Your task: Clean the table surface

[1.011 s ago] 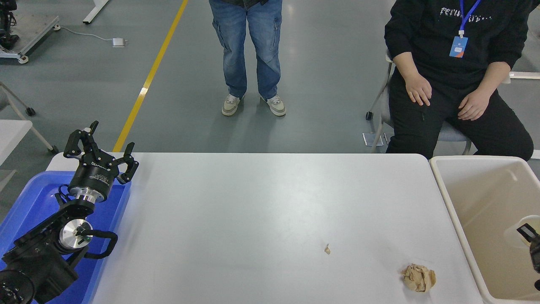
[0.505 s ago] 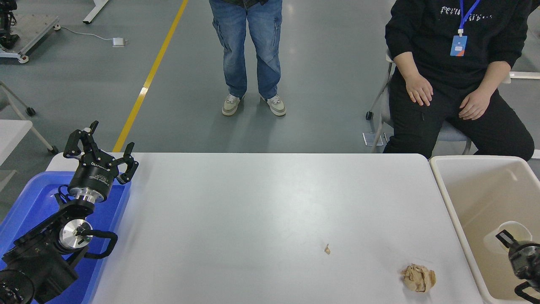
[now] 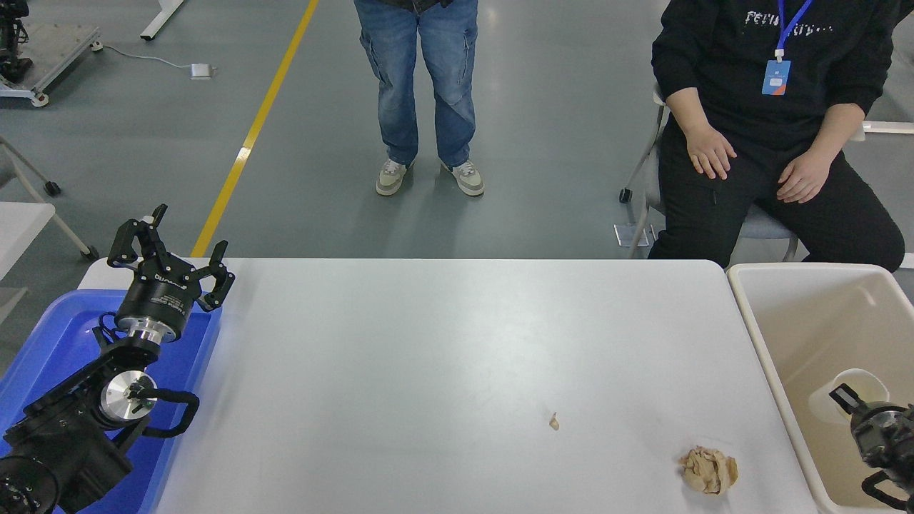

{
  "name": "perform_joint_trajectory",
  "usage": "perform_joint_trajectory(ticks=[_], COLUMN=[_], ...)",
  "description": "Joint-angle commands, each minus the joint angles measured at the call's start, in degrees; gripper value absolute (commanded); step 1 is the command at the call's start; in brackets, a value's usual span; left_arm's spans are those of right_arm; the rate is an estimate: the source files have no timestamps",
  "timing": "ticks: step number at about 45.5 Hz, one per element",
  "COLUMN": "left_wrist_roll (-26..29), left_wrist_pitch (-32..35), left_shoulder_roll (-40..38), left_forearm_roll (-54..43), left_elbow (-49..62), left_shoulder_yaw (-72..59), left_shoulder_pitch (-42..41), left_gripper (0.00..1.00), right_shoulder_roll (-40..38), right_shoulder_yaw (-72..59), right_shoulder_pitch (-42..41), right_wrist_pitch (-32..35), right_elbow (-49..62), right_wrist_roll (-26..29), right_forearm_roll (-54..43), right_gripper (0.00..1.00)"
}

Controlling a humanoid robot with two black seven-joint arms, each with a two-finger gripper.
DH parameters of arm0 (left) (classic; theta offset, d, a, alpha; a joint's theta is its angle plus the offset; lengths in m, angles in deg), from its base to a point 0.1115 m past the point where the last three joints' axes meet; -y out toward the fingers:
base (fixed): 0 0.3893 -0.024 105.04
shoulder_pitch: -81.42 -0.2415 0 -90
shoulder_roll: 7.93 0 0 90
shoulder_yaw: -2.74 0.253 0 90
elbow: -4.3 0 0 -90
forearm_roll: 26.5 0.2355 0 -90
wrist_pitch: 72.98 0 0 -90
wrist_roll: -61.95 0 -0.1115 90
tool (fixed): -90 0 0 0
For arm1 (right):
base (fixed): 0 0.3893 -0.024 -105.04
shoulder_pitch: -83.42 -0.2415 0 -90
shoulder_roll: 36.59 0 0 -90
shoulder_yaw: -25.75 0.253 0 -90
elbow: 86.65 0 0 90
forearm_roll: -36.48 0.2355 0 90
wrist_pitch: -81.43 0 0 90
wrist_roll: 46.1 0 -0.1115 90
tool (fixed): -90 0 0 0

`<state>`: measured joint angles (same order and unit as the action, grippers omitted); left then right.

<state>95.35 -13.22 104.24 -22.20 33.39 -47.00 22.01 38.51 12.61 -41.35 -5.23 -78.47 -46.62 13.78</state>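
The white table surface (image 3: 443,357) carries a crumpled tan paper ball (image 3: 708,469) near its front right corner and a small tan scrap (image 3: 553,421) to the left of it. My right gripper (image 3: 850,403) comes in at the lower right edge, over the beige bin (image 3: 742,314). A pale round thing (image 3: 860,382) shows right at its tip, inside the bin. Whether the gripper holds it is not clear. My left gripper (image 3: 171,239) is parked open and empty over the blue tray (image 3: 50,335) at the lower left.
A person in black sits on a chair (image 3: 646,185) at the far right, hands on thighs. Another person in jeans (image 3: 421,78) stands beyond the far edge. The bin abuts the table's right edge and the tray overlaps its left edge.
My right gripper has come further into view, moving left over the bin. The pale round thing has shifted left with it. The paper ball, the scrap and the left arm have not moved.
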Motion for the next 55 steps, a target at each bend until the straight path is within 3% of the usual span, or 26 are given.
perform_joint_trajectory(ticks=[1, 4, 9, 13, 18, 55], left_wrist_roll=[0.0, 0.0, 0.0, 0.0, 0.0, 0.0], left_wrist_pitch=[0.0, 0.0, 0.0, 0.0, 0.0, 0.0], left_shoulder_roll=[-0.02, -0.02, 0.07, -0.02, -0.02, 0.07], left_forearm_roll=[0.0, 0.0, 0.0, 0.0, 0.0, 0.0], left_elbow=[0.0, 0.0, 0.0, 0.0, 0.0, 0.0], left_shoulder_yaw=[0.0, 0.0, 0.0, 0.0, 0.0, 0.0], left_shoulder_pitch=[0.0, 0.0, 0.0, 0.0, 0.0, 0.0], left_gripper=[1.0, 1.0, 1.0, 1.0, 1.0, 1.0], right_shoulder_roll=[0.13, 0.13, 0.56, 1.88, 2.15, -0.83], right_shoulder_yaw=[0.13, 0.3, 0.92, 0.74, 0.92, 5.31], right_shoulder_pitch=[-0.03, -0.03, -0.03, -0.03, -0.2, -16.55], right_wrist_pitch=[-4.47, -8.07, -12.37, -14.49, -15.29, -14.76], right_elbow=[0.34, 0.34, 0.08, 0.26, 0.43, 0.26], right_wrist_roll=[0.0, -0.09, -0.09, -0.09, -0.09, -0.09], right_forearm_roll=[0.02, 0.11, 0.11, 0.11, 0.11, 0.11], right_gripper=[0.37, 0.63, 0.81, 0.84, 0.97, 0.98])
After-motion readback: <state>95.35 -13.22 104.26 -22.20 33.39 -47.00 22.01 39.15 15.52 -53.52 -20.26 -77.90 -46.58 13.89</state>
